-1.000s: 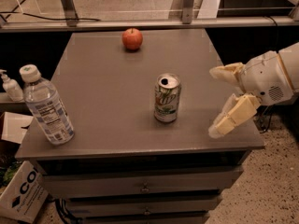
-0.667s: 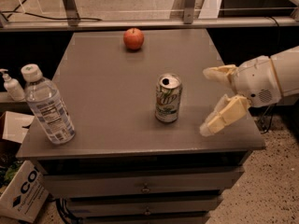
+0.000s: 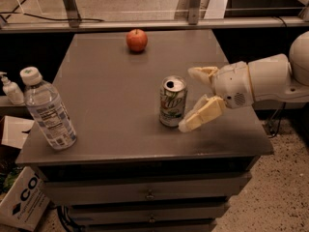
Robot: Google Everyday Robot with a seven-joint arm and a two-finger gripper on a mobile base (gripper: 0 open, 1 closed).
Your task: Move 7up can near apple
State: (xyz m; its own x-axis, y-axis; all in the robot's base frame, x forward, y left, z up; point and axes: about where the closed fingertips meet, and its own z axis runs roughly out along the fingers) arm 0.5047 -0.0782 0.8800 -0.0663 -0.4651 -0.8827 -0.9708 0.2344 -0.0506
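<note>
Though empty, end effector (image 3: 189, 99) gapes beside 7up can (image 3: 172, 103).

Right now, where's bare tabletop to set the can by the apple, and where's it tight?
Bare tabletop on both sides of the apple and in front of it, down to the 7up can. Also the wide strip between water bottle and can. Tight only behind the apple and beside the can, where the open gripper sits.
</note>
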